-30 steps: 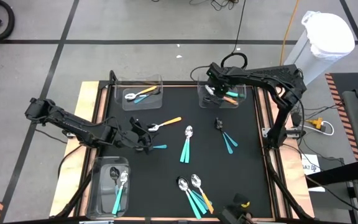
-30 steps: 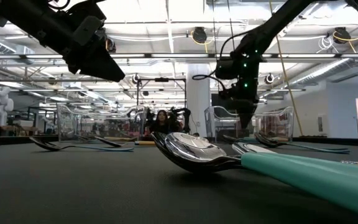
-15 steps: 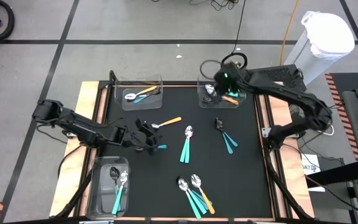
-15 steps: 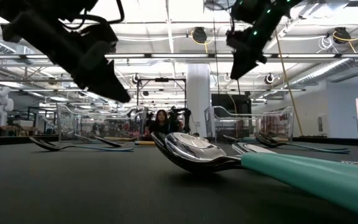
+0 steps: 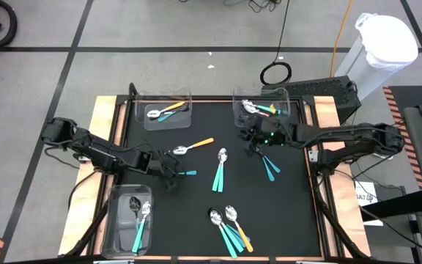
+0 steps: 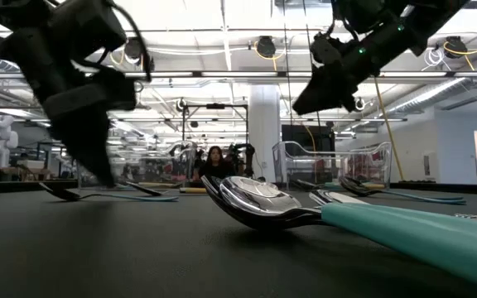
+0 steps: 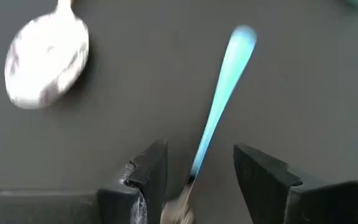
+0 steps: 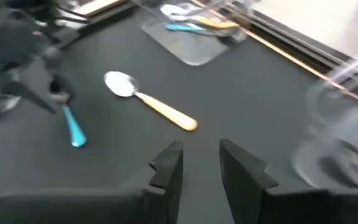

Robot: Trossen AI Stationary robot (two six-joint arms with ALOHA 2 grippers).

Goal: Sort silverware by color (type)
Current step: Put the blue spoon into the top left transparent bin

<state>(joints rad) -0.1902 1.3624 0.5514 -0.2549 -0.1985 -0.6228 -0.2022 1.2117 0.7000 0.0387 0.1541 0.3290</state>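
We see a black table mat bearing 3 clear bins: a far left bin with a mixed orange and blue pair, a far right bin with several spoons, and a near left bin holding teal spoons. The left arm reaches in from the left edge, and its left gripper sits low over the mat with fingers parted around a light blue spoon; in the left wrist view that blue handle runs between the 2 open fingers, which are not closed on it. The right gripper hangs above the mat just in front of the far right bin, its fingers slightly apart and holding nothing. Loose on the mat lie an orange spoon near the left gripper, a teal pair at the centre, another teal pair by the right gripper, and a cluster of 3 or so spoons at the near edge, teal with 1 orange handle.
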